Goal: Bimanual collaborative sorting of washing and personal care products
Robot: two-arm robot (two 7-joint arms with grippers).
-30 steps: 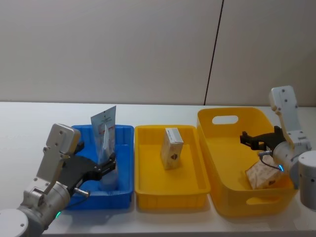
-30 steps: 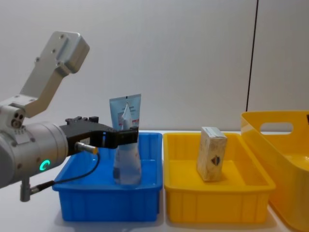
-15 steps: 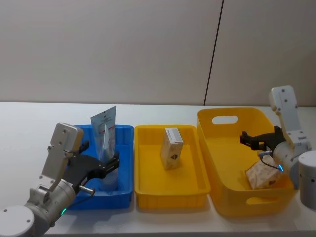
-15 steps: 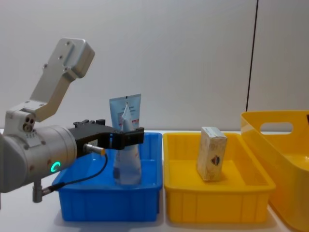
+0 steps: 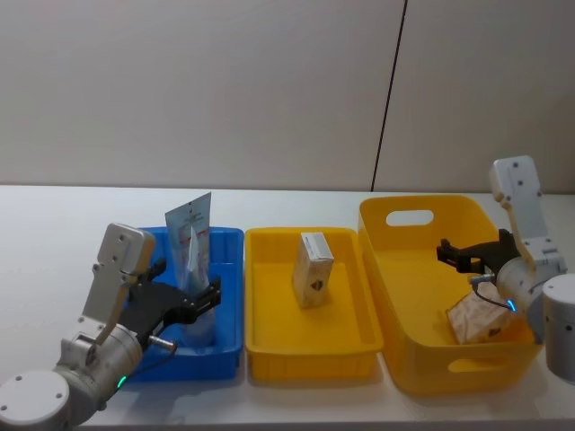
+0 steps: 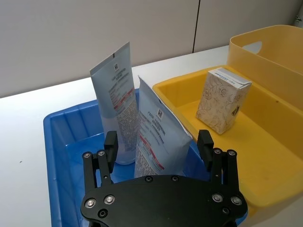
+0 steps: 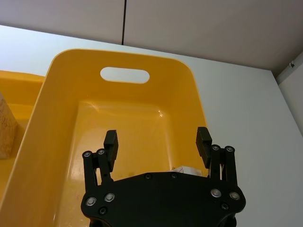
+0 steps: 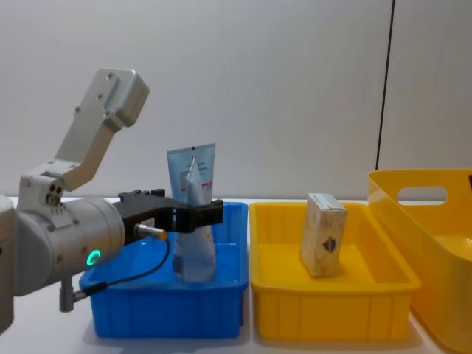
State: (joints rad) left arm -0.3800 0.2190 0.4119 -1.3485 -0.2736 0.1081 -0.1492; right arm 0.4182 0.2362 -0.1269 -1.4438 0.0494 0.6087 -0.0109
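At 10 o'clock my left claw [image 6: 157, 142] is apart around the front tube [image 6: 158, 123] in the blue tray [image 6: 59, 142]. A box [image 5: 313, 269] stands in the yellow tray [image 5: 310, 364] at 12. At 2, my right claw [image 7: 157, 139] hangs apart over the basket [image 7: 61, 94].

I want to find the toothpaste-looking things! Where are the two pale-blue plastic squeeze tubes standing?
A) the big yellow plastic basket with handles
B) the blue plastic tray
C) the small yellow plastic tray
B: both pale-blue plastic squeeze tubes stand upright in the blue plastic tray, with the open left gripper facing them.
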